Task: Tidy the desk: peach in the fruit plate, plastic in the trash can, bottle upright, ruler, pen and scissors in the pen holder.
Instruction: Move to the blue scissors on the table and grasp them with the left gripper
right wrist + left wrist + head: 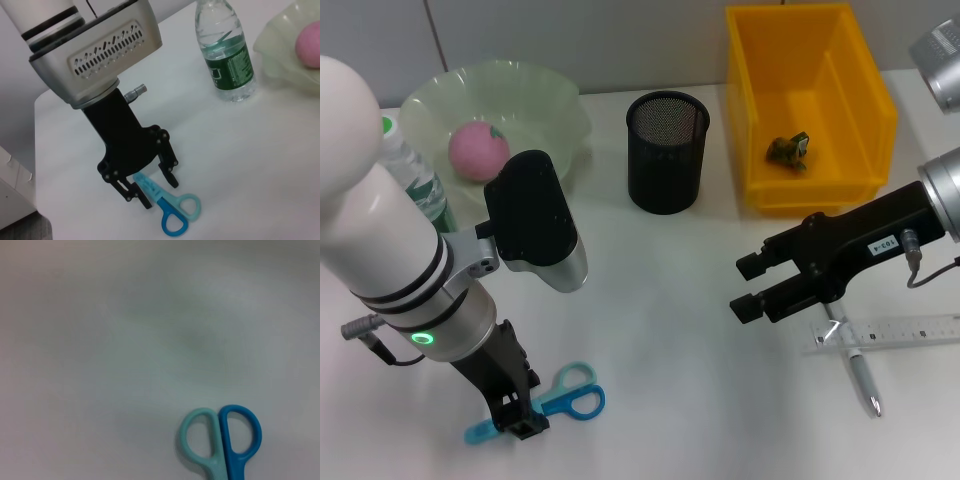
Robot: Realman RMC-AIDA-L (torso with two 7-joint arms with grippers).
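Note:
The scissors (572, 392) (220, 440) (172, 210), with teal and blue handles, lie flat near the table's front left. My left gripper (517, 417) (158, 193) is down at the table, open, its fingers straddling the blades. A pink peach (478, 150) (309, 45) sits in the green fruit plate (545, 95). The bottle (420, 185) (225, 55) stands upright behind my left arm. Crumpled plastic (788, 150) lies in the yellow trash can (865, 60). The ruler (895, 332) and pen (860, 375) lie at the front right, just beside my open, empty right gripper (748, 286).
The black mesh pen holder (667, 150) stands at the back centre, between the plate and the yellow bin. The table's left edge (37, 100) runs close to my left arm.

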